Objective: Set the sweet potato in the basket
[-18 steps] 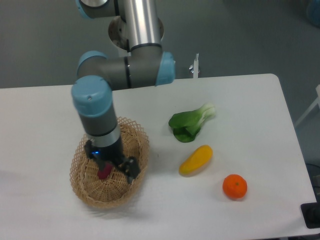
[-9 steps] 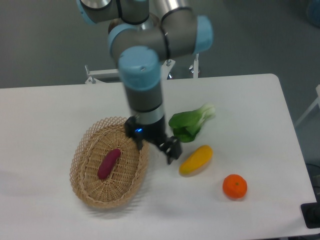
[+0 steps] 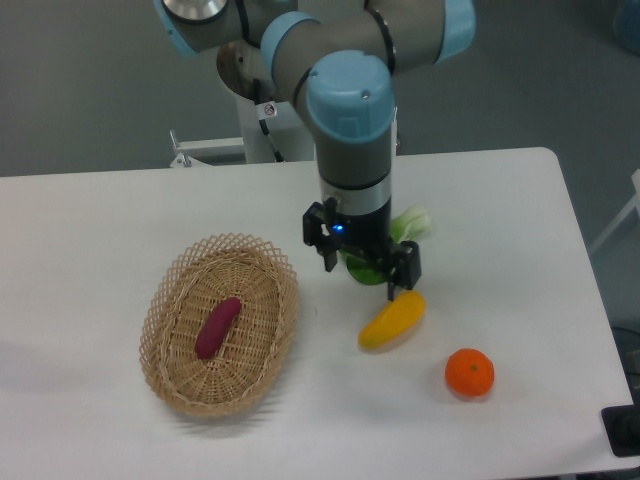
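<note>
The sweet potato (image 3: 217,327), a small dark magenta tuber, lies inside the oval wicker basket (image 3: 165,300) on the left of the white table. My gripper (image 3: 366,270) is open and empty. It hangs to the right of the basket, above the green leafy vegetable and just over the yellow fruit's upper end. It is well apart from the basket.
A green bok choy (image 3: 408,226) lies partly hidden behind the gripper. A yellow elongated fruit (image 3: 392,320) lies below it, and a round orange (image 3: 469,373) sits at the front right. The table's right edge (image 3: 585,260) is well away from these.
The gripper let go of the sweet potato in the basket, rose out of it and moved right, from over the basket to over the bok choy. The sweet potato stays in the basket.
</note>
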Action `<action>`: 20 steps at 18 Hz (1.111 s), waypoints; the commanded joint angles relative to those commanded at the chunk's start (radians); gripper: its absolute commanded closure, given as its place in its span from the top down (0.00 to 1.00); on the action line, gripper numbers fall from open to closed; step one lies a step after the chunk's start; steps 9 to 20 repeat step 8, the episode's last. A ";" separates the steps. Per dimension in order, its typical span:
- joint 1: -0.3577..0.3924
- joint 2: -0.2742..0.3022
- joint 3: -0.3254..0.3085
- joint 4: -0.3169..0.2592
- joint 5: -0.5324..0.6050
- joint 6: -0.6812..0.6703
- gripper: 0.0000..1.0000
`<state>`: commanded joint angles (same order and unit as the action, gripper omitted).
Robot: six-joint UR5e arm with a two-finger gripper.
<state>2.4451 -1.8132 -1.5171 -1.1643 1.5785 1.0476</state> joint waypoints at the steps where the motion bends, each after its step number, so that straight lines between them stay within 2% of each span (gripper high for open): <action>1: 0.008 0.002 -0.003 -0.002 0.000 0.006 1.00; 20: 0.009 0.011 -0.003 0.002 0.003 0.006 1.00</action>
